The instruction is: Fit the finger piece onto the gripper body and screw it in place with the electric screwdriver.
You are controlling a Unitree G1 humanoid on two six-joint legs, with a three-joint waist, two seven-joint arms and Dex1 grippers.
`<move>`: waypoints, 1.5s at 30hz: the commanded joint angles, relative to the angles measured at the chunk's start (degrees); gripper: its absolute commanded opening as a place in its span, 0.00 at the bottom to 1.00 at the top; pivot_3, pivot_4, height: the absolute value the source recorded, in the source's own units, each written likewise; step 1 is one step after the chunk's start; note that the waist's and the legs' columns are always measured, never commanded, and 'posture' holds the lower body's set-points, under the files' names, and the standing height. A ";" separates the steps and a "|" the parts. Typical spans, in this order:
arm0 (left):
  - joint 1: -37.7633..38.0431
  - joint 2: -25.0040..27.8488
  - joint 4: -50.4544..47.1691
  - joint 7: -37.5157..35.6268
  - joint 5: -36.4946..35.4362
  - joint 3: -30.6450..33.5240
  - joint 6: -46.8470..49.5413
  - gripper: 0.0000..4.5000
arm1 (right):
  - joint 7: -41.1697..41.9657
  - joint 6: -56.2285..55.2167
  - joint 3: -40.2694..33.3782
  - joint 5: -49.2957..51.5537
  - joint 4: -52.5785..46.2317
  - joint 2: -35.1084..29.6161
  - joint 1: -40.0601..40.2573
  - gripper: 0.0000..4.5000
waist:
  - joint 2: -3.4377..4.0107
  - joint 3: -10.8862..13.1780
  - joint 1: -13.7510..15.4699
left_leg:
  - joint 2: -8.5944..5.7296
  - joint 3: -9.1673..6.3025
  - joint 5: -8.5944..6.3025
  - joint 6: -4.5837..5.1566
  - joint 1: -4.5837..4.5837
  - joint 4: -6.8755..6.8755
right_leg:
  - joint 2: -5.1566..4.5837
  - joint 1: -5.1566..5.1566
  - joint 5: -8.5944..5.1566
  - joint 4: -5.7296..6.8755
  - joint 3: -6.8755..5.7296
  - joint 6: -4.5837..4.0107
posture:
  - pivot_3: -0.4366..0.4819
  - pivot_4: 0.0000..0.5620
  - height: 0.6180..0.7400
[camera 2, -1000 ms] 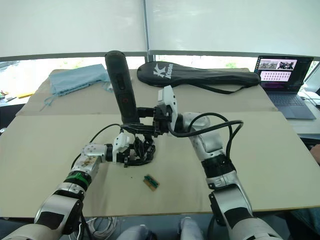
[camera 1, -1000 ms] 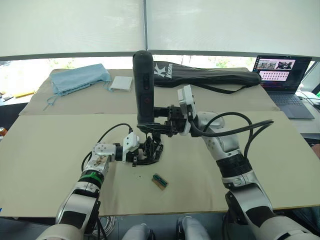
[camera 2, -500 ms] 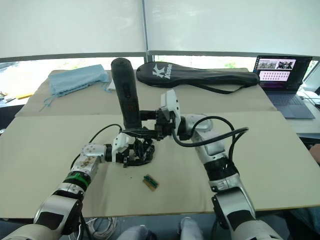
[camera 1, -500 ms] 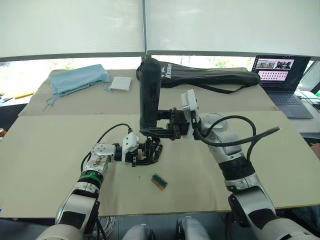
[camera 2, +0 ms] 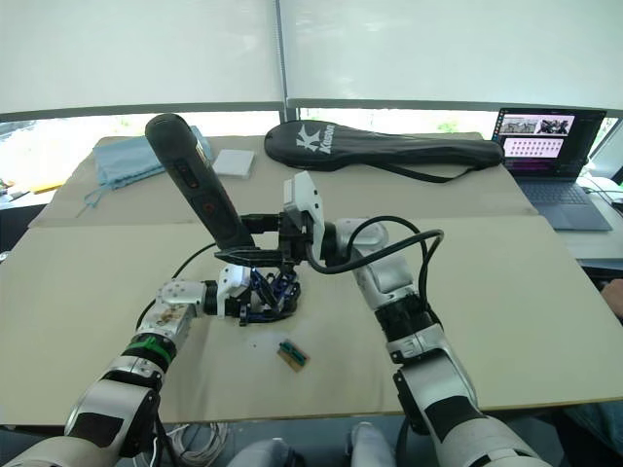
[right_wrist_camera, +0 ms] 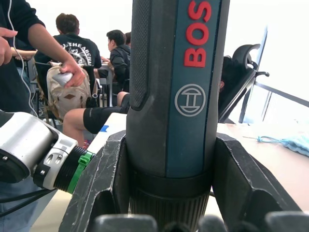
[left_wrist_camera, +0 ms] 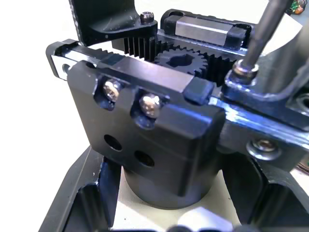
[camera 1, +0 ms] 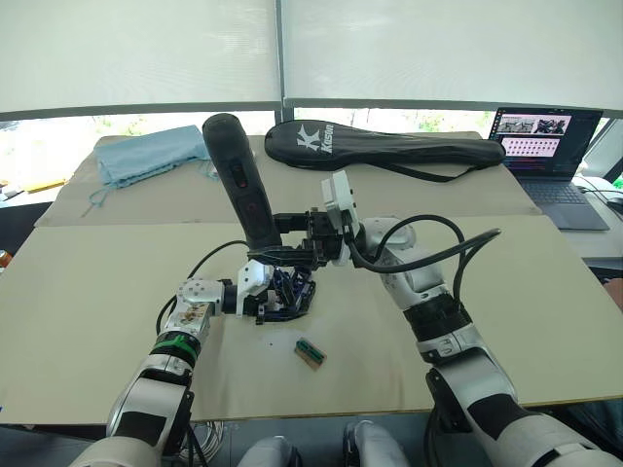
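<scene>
Black electric screwdriver (camera 1: 240,185) now tilts further left in right pincer (camera 1: 288,251)

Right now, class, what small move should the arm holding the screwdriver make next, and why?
Probably tip the screwdriver upright before driving. It leans away from vertical in the right gripper, though its bit already sits on a screw of the gripper body.

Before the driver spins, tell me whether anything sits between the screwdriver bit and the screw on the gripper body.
Nothing visible does. In the left wrist view the electric screwdriver bit already meets a screw head on the gripper body. The right gripper clamps the tool; the left gripper holds the body.
</scene>
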 commanded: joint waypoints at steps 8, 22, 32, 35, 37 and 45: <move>0.87 0.44 -0.17 0.26 1.25 -0.67 0.71 0.54 | 1.86 1.82 -0.86 -1.32 1.76 -3.27 1.89 0.43 | 0.00 0.00 0.02 | 0.00 0.00 -0.01 0.02 -0.01 0.00 | -0.01 0.00 0.00 -0.02 0.00 0.00 | 0.48 0.27 1.00; 0.87 -0.41 -0.16 1.46 1.75 -1.16 0.89 0.54 | 2.94 6.81 -3.29 2.27 -2.65 -4.55 -0.25 0.43 | 0.03 0.10 0.18 | 0.01 0.00 -0.06 0.10 -0.17 -0.03 | -0.06 -0.12 0.00 -0.10 -0.01 0.00 | 0.48 0.27 1.00; 1.38 -0.26 -0.68 1.62 1.73 -1.16 1.21 0.54 | 2.45 2.54 -1.28 -1.12 -0.62 -3.72 0.48 0.43 | 0.03 0.10 0.22 | 0.00 0.00 -0.07 0.11 -0.15 -0.02 | -0.08 -0.08 0.00 -0.09 -0.03 0.01 | 0.48 0.27 1.00; 1.36 -0.22 -0.74 1.66 1.75 -1.19 1.32 0.54 | 1.87 1.77 -0.29 -2.18 -0.24 -3.24 0.64 0.43 | 0.03 0.10 0.22 | 0.00 0.00 -0.07 0.11 -0.14 -0.02 | -0.08 -0.08 0.00 -0.09 -0.03 0.01 | 0.48 0.27 1.00; 1.32 -0.24 -0.72 1.67 1.80 -1.25 1.38 0.54 | 1.55 1.42 0.16 -2.68 0.21 -2.96 0.60 0.43 | 0.03 0.10 0.21 | 0.00 0.00 -0.07 0.11 -0.13 -0.02 | -0.08 -0.06 0.00 -0.09 -0.03 0.01 | 0.48 0.27 1.00; 1.15 -0.32 -0.68 1.73 1.90 -1.41 1.58 0.54 | 1.11 1.79 1.13 -3.75 1.01 -2.37 1.00 0.43 | 0.03 0.09 0.19 | 0.00 0.00 -0.06 0.10 -0.12 -0.02 | -0.08 -0.06 0.00 -0.08 -0.03 0.01 | 0.48 0.27 1.00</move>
